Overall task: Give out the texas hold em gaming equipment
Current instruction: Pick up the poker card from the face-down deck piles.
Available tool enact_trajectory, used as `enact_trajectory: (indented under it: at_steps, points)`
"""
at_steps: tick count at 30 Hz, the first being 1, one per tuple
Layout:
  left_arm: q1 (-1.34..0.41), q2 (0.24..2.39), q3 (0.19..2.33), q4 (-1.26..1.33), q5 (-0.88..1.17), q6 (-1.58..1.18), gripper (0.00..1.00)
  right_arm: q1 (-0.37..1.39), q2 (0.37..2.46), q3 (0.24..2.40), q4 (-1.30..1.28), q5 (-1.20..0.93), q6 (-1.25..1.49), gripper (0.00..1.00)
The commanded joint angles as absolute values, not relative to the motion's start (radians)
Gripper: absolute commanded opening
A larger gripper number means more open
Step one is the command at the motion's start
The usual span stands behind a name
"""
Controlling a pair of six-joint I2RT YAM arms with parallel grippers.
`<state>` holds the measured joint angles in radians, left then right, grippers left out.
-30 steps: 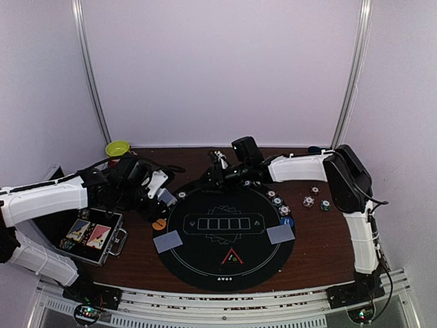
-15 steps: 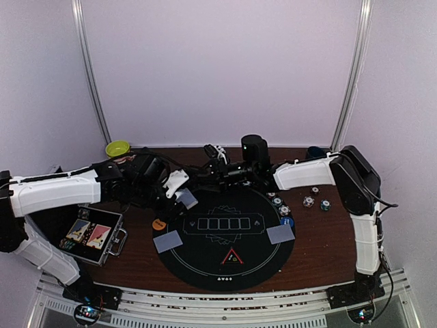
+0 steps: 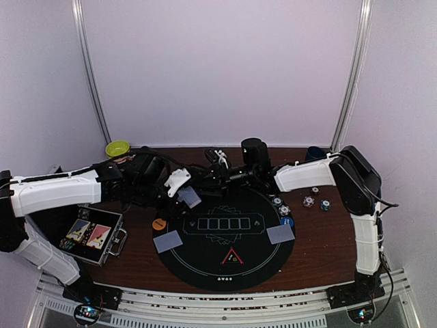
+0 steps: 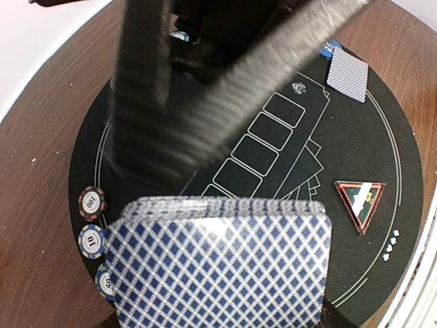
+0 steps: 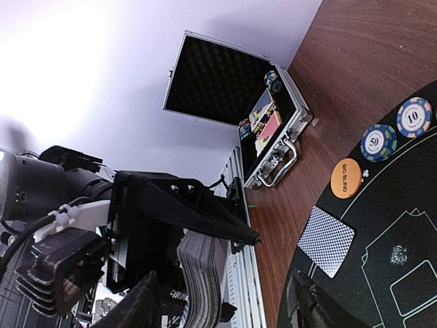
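My left gripper [image 3: 182, 190] is shut on the deck of blue-diamond-backed cards [image 4: 222, 263], held above the far left rim of the round black mat [image 3: 205, 256]. My right gripper [image 3: 205, 178] stands open just beyond the deck, its blurred fingers [image 4: 140, 102] spread in a V over the top edge of the deck. In the right wrist view the deck [image 5: 205, 273] sits edge-on under the left gripper's black finger [image 5: 205, 215]. Single cards [image 3: 168, 241] [image 3: 280, 234] lie face down on the mat. The red triangle marker [image 3: 232, 257], orange button [image 3: 159, 223], blue button [image 3: 287, 221] and striped chips [image 3: 280, 206] rest around it.
An open metal case [image 3: 92, 236] lies at the near left, close under the left arm. A yellow-green bowl [image 3: 118, 147] stands at the back left, a dark mug [image 3: 314, 152] at the back right. More chips [image 3: 317, 200] lie on the wood right of the mat.
The left arm has carried the deck rightward to the mat's far left rim. The right gripper has shifted left and closed in on the deck, its jaws a little wider.
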<state>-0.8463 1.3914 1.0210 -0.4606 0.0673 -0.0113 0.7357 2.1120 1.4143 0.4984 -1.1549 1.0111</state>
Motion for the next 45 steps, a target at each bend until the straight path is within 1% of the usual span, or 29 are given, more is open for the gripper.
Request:
enact_trajectory:
  at_steps: [1,4,13,19,25,39,45]
  points:
    - [-0.848,1.384,1.014,-0.399,0.082,0.006,0.64,0.759,2.036,1.426,0.386,-1.144,0.888,0.65]
    - [-0.849,1.381,1.013,-0.399,0.082,0.005,0.64,0.771,2.032,1.443,0.311,-1.124,0.831,0.65]
    - [-0.848,1.38,1.008,-0.398,0.083,0.003,0.64,0.794,2.052,1.463,0.267,-1.108,0.804,0.65]
    - [-0.848,1.386,1.008,-0.399,0.086,0.004,0.64,0.805,2.062,1.486,0.235,-1.091,0.788,0.62]
    - [-0.848,1.396,1.006,-0.4,0.091,0.007,0.64,0.812,2.081,1.536,0.098,-1.023,0.691,0.58]
    - [-0.849,1.4,1.005,-0.399,0.095,0.008,0.64,0.833,2.098,1.549,0.069,-1.02,0.661,0.55]
    - [-0.848,1.402,1.003,-0.399,0.102,0.008,0.64,0.835,2.113,1.573,0.008,-0.975,0.624,0.52]
